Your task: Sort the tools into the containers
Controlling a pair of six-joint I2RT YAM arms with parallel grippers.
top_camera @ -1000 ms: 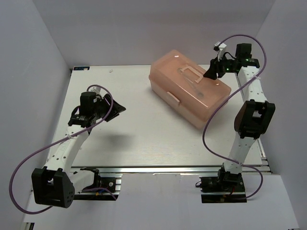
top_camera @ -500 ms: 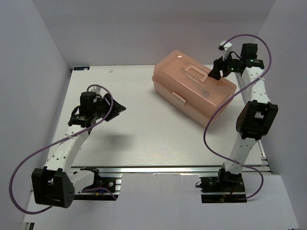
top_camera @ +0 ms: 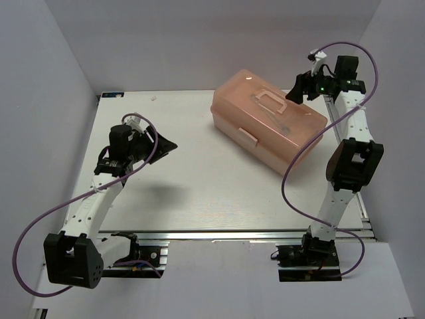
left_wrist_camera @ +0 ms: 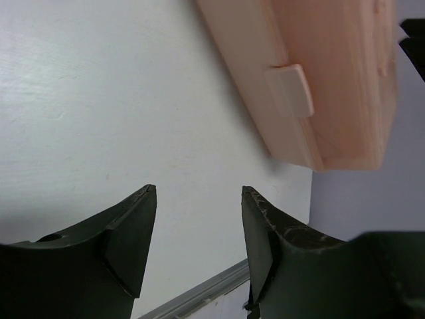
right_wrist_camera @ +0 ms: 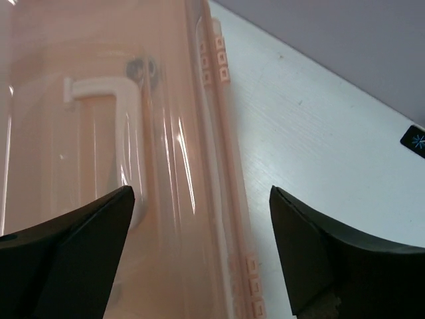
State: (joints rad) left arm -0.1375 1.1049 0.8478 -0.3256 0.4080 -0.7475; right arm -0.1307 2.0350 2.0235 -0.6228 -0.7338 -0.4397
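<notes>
Retreating off the toolbox [top_camera: 269,123], right claw [right_wrist_camera: 200,193] released; left claw [left_wrist_camera: 198,189] released too.

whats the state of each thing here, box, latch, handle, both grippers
salmon-pink plastic toolbox: closed, standing on the white table
moulded top handle: lying flat on top
front latch: down against the box front
left gripper: open, empty, over bare table
right gripper: open, empty, over the toolbox's hinge edge

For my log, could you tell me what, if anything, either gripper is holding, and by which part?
Nothing is held: the left gripper and right gripper both stand open, empty.
</notes>
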